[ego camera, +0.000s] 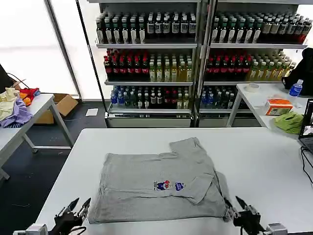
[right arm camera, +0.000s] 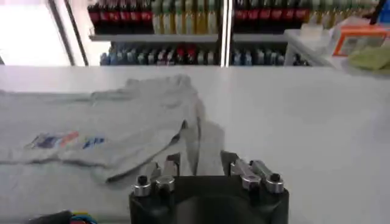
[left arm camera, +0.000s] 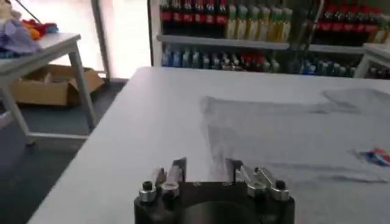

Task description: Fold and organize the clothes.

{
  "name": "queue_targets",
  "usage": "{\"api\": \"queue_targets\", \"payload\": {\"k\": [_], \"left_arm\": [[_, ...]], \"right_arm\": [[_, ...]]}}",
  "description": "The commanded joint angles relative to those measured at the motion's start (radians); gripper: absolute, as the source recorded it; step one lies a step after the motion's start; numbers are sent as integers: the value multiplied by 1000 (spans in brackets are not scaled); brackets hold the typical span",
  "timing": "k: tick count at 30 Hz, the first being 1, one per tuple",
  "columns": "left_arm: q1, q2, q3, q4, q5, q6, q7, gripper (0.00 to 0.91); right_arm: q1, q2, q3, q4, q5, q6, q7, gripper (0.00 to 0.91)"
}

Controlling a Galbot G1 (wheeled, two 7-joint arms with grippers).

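Shirt in light grey lies partly folded at the centre of the white table, chest print (small, red and blue) facing up, one sleeve turned toward the upper middle of the frame. Left gripper sits at the lower left, just off the shirt's near corner, jaws released. Right gripper sits at the lower right, beside the other near corner, jaws likewise parted and holding nothing.

Looking like a mock shop/lab setup: drink shelves w/ rows of bottles running along far wall, white work tables standing in front, cardboard box sitting on floor far left by bright windows.
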Motion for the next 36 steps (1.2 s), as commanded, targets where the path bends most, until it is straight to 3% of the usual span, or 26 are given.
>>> {"api": "queue_targets", "payload": {"k": [1, 5, 8, 15, 26, 36], "left_arm": [[-280, 242, 22, 168, -103, 22, 64, 907], [-489, 315, 136, 353, -164, 22, 131, 907], [-590, 351, 212, 423, -179, 22, 173, 907], [-791, 356, 378, 628, -174, 22, 196, 907], [-987, 335, 567, 849, -174, 0, 208, 907], [-1029, 302, 611, 920, -166, -9, 209, 907]], "right_arm": [[383, -110, -45, -179, 57, -50, -71, 907], [644, -100, -194, -400, 57, -86, -115, 907], [813, -75, -287, -547, -7, -86, -159, 907], [986, -17, -427, -840, -44, -86, -203, 907], [1070, 51, -504, -990, -35, -88, -177, 907], [1072, 123, -522, -1075, -36, -88, -165, 897]]}}
